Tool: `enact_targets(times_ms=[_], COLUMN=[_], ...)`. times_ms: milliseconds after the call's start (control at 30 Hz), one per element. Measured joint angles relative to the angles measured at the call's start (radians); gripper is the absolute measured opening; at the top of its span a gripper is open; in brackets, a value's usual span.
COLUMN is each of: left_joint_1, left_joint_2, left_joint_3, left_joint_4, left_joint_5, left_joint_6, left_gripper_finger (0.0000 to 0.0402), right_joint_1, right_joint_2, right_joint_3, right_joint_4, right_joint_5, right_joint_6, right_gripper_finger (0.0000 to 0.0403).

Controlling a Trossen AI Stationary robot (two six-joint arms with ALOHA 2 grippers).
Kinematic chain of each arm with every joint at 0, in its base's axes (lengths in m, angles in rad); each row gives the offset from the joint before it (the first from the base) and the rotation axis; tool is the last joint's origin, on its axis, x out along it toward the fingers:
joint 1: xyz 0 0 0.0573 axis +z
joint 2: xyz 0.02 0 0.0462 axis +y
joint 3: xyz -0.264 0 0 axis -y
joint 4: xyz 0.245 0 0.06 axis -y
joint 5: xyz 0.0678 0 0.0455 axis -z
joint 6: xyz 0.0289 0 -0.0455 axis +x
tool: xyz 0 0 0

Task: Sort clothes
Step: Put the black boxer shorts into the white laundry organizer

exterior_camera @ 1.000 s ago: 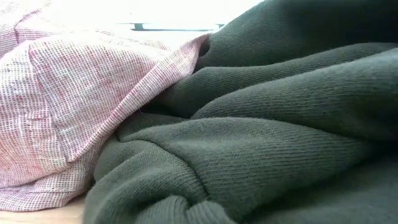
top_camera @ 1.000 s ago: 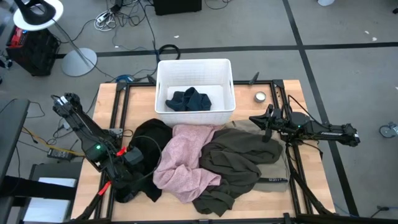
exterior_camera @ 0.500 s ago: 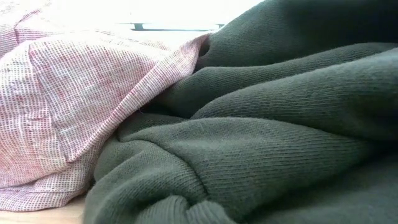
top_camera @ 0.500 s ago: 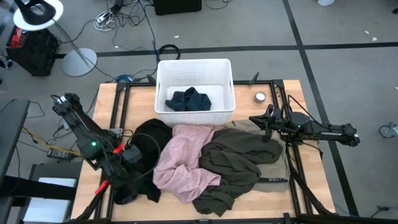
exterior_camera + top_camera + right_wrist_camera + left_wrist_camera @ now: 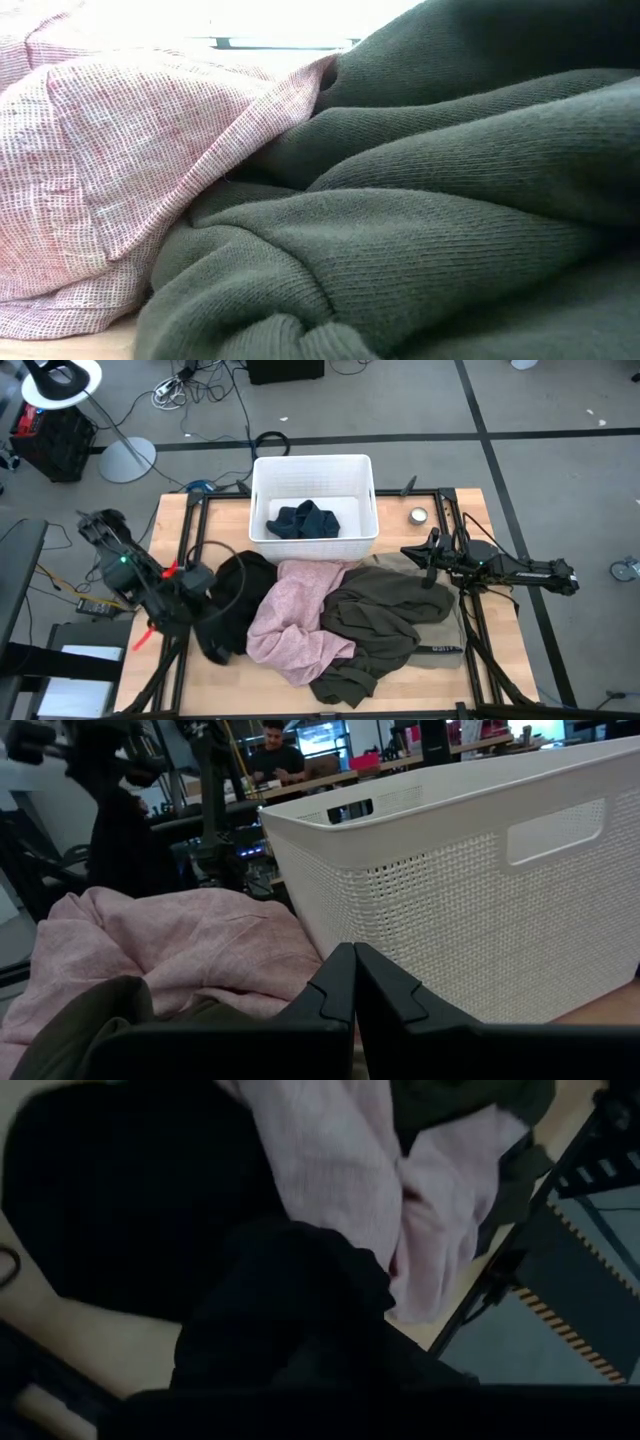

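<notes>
- Bare wood of the table (image 5: 400, 685) showed along the left and right sides and beside the bin; the pink garment (image 5: 295, 620), olive garment (image 5: 385, 615) and black garment (image 5: 235, 605) filled the middle.
- The left gripper (image 5: 205, 585), fingers pinched on the black garment, lifted its edge at the table's left side.
- The right gripper (image 5: 425, 552), fingers pressed together and empty, waited beside the white bin (image 5: 313, 468), which held the dark teal garment (image 5: 303, 520).
- Only the right wrist view showed a person (image 5: 275, 750) seated in the room behind.
</notes>
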Motion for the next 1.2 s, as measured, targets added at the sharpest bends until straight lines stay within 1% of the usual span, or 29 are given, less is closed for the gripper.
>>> enact_targets(times_ms=[233, 400, 567, 700, 900, 1000, 1200], left_joint_1=[0.152, 0.267, 0.408, 0.525, 0.697, 0.775, 0.907], left_joint_2=[0.001, 0.001, 0.001, 0.001, 0.001, 0.002, 0.025], left_joint_3=[0.063, 0.107, 0.155, 0.188, 0.208, 0.208, 0.207], left_joint_4=[0.007, 0.01, 0.081, 0.157, 0.27, 0.342, 0.539], left_joint_5=[-0.002, 0.032, 0.044, 0.09, 0.17, 0.232, 0.346], left_joint_6=[0.195, 0.359, 0.545, 0.697, 0.874, 0.94, 1.038], left_gripper_finger=[0.0002, 0.0002, 0.0002, 0.0002, 0.0002, 0.0002, 0.0002], right_joint_1=[0.0, 0.0, 0.0, 0.0, 0.0, 0.0, 0.0], right_joint_2=[0.0, 0.0, 0.0, 0.0, 0.0, 0.0, 0.0], right_joint_3=[0.0, 0.0, 0.0, 0.0, 0.0, 0.0, 0.0], right_joint_4=[0.0, 0.0, 0.0, 0.0, 0.0, 0.0, 0.0], right_joint_5=[0.0, 0.0, 0.0, 0.0, 0.0, 0.0, 0.0], right_joint_6=[0.0, 0.0, 0.0, 0.0, 0.0, 0.0, 0.0], right_gripper_finger=[0.0007, 0.0007, 0.0007, 0.0007, 0.0007, 0.0007, 0.0007])
